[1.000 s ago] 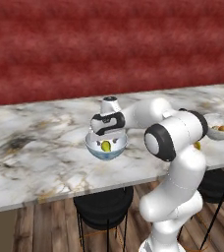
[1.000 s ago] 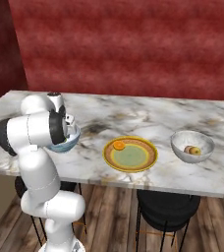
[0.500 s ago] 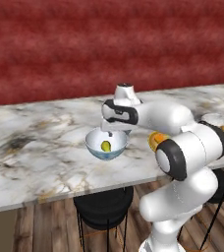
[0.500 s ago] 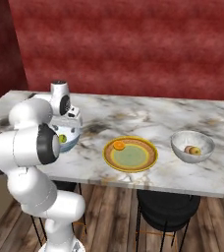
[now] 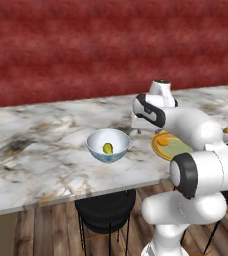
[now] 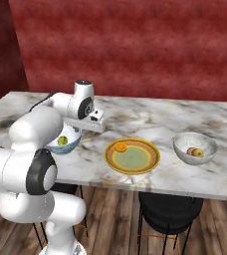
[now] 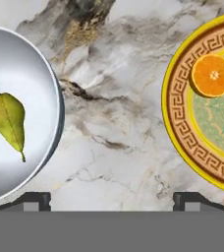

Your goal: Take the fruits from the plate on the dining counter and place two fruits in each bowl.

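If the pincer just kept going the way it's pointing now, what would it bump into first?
Probably bare dining counter: the open, empty pincer points down at the marble between the blue bowl and the plate. Its height is unclear.

Below my claw, the counter (image 7: 119, 113) is polished white-grey marble with dark and tan veins, smooth and faintly glossy. The blue bowl (image 5: 108, 145) looks like glazed ceramic: a smooth white inside with a soft sheen, pale blue outside. The pear (image 7: 8, 121) in it has a matt yellow-green skin with a fine centre line. The plate (image 7: 182, 128) is glossy glazed ware, its yellow rim printed with a brown key pattern around a pale green centre. The orange (image 7: 212, 75) on it has a bright, finely grained surface. The grey bowl (image 6: 195, 148) appears speckled and smooth. The stools (image 5: 105, 212) are matt black. The floor (image 6: 115, 214) is brown wood planks.
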You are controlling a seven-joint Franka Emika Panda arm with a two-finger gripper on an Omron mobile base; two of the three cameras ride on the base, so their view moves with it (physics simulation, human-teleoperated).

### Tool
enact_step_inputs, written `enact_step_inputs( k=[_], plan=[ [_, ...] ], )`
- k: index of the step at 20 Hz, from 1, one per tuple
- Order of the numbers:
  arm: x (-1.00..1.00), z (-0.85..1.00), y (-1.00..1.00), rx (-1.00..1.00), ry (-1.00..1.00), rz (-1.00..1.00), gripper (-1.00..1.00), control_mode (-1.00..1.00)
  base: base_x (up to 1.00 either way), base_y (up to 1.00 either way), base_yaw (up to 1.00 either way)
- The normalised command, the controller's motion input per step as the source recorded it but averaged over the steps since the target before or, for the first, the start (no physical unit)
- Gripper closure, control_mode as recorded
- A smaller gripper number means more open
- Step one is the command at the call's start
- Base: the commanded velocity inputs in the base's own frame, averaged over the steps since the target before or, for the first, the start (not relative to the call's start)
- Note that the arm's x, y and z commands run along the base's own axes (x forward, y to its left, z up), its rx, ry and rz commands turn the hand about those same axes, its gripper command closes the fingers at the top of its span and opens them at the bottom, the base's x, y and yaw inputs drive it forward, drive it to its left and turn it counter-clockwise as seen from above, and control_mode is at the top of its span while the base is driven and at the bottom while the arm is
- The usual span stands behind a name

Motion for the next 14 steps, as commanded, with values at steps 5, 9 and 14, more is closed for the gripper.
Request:
enact_step_inputs(
  k=[5,9,14],
  plan=[
    [0.15,0.0,-0.91,0.0,0.0,-0.09,-1.0,-1.0,0.0,0.0,0.0],
    [0.25,-0.02,-0.76,0.0,0.0,-0.02,-1.0,-1.0,0.0,0.0,0.0],
    [0.31,-0.23,-0.52,0.0,0.0,-0.02,-1.0,-1.0,0.0,0.0,0.0]
  ],
)
